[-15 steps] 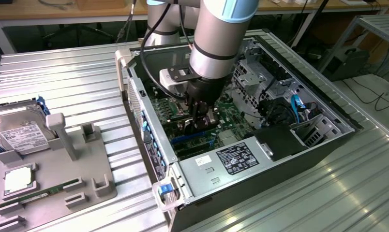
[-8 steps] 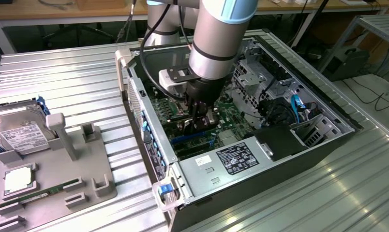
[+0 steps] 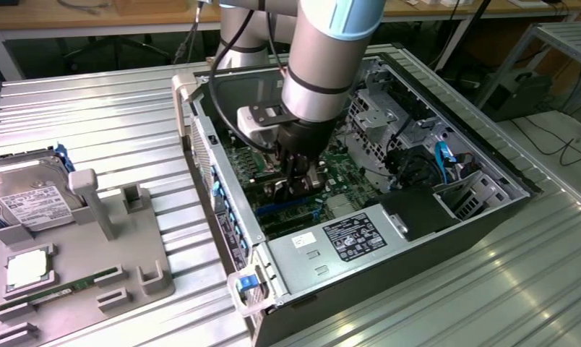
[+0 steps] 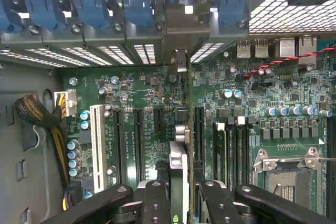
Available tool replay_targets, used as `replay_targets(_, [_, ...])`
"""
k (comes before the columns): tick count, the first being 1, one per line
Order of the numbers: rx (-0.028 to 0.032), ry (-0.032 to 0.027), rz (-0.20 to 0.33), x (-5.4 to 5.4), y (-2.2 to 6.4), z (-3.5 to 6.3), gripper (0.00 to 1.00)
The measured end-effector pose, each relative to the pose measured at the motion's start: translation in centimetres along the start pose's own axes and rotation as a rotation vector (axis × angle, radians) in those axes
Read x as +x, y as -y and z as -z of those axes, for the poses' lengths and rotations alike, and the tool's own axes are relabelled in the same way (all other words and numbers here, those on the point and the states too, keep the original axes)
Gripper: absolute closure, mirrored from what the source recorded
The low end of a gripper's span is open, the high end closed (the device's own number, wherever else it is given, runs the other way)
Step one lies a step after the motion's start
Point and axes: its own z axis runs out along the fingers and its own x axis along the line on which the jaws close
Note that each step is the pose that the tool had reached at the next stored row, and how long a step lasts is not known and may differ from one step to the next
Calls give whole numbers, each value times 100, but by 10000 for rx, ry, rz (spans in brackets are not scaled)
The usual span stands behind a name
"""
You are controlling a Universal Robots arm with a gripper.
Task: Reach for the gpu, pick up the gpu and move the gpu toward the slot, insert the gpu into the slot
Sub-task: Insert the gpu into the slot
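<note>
While clamped edge-on in the end effector [image 4: 178, 195], gpu [image 4: 181, 145] over motherboard [image 4: 131, 87]

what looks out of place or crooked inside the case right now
Nothing stands out. The gpu stands on edge between the gripper fingers, straight over the green motherboard inside the open case. No loose parts or damage show.

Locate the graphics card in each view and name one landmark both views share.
Exterior view: the graphics card sits edge-on under the gripper, inside the open computer case.
Wrist view: it runs up the middle as a thin vertical edge between the gripper's fingers.
Shared landmark: the green motherboard.
</note>
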Motion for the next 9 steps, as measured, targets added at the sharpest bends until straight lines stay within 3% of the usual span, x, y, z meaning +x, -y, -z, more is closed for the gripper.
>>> replay_targets(9, [-51,-5,-1,2,2,-56,73])
